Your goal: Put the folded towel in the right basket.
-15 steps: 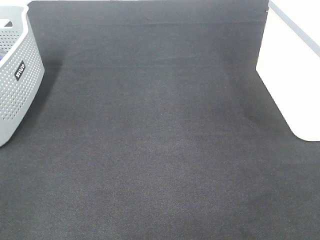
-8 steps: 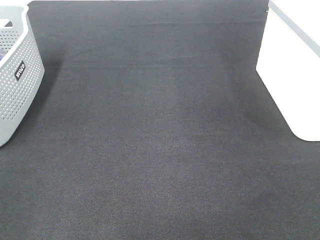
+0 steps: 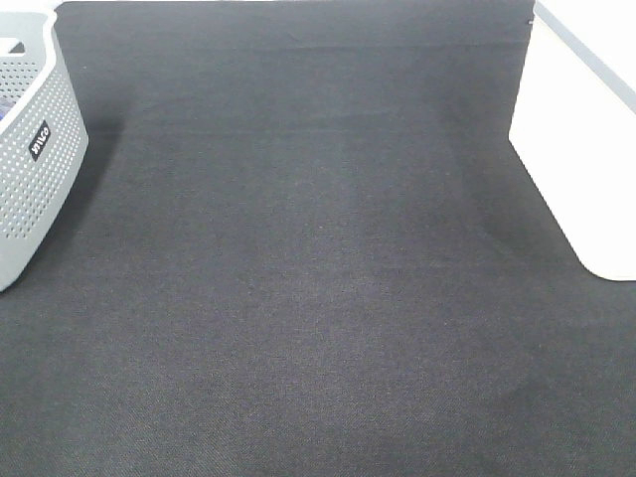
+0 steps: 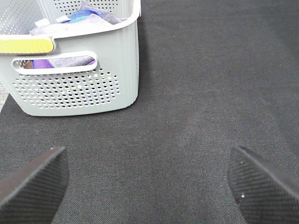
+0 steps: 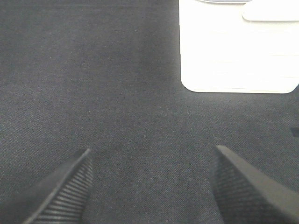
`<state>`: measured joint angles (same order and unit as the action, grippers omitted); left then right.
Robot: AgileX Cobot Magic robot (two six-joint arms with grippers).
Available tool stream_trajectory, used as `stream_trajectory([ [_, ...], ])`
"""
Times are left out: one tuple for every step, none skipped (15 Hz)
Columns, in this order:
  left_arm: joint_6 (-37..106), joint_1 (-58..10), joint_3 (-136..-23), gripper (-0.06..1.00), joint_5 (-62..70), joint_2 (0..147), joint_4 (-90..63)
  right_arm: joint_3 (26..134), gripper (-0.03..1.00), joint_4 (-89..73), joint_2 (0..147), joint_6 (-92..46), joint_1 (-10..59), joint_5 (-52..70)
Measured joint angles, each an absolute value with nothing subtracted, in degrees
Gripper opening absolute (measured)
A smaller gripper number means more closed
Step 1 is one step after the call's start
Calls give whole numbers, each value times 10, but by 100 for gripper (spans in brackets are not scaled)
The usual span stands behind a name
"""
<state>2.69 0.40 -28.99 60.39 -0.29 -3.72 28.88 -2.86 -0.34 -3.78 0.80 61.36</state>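
Observation:
The folded rust-brown towel shows in no view. The right basket (image 3: pixel 586 149), a white smooth-walled bin, stands at the right edge of the dark mat, and its wall also shows in the right wrist view (image 5: pixel 238 51). My left gripper (image 4: pixel 149 184) is open and empty, well above the mat, a short way from the grey perforated basket (image 4: pixel 74 70). My right gripper (image 5: pixel 152 186) is open and empty over bare mat, a short way from the white bin. Neither arm shows in the exterior high view.
The grey perforated basket (image 3: pixel 30 149) with a black label stands at the left edge of the mat and holds purple and blue cloths (image 4: pixel 81 16). The dark mat (image 3: pixel 318 278) covers the table between the two baskets.

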Motion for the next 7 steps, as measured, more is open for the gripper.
stream_trajectory([
  [27, 4, -290, 88, 604, -3, -37, 289, 67, -29, -3, -38, 8, 614],
  [27, 4, -290, 88, 604, -3, -37, 289, 67, -29, -3, -38, 8, 614],
  [27, 4, -290, 88, 604, -3, -37, 289, 67, -29, -3, -38, 8, 614],
  [27, 4, -290, 88, 604, -3, -37, 289, 67, -29, -3, -38, 8, 614],
  [27, 4, -290, 88, 604, -3, -37, 289, 67, -29, -3, -38, 8, 614],
  [27, 4, -290, 88, 604, -3, -37, 289, 67, -29, -3, -38, 8, 614],
  [27, 4, -290, 88, 604, -3, -37, 289, 67, -29, -3, -38, 8, 614],
])
